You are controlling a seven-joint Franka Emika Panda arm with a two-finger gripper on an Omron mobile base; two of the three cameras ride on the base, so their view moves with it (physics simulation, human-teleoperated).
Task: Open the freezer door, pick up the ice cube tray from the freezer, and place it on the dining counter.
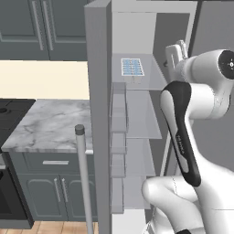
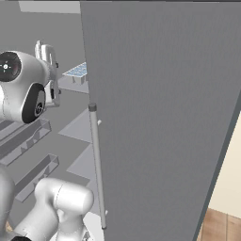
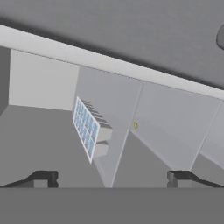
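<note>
End effector (image 3: 112,177) with its fingers spread wide and empty, poised at the mouth of the freezer (image 1: 141,119). Ahead of it, well apart, the ice cube tray (image 3: 86,127) rests on an upper shelf (image 1: 153,77). Off to the end effector's side stands the swung-open freezer door (image 1: 98,114).

Flat, even rendered light fills the kitchen with no glare; soft grey shading darkens the freezer (image 1: 137,114) interior, edges look slightly jagged, and everything stays uniformly sharp.
</note>
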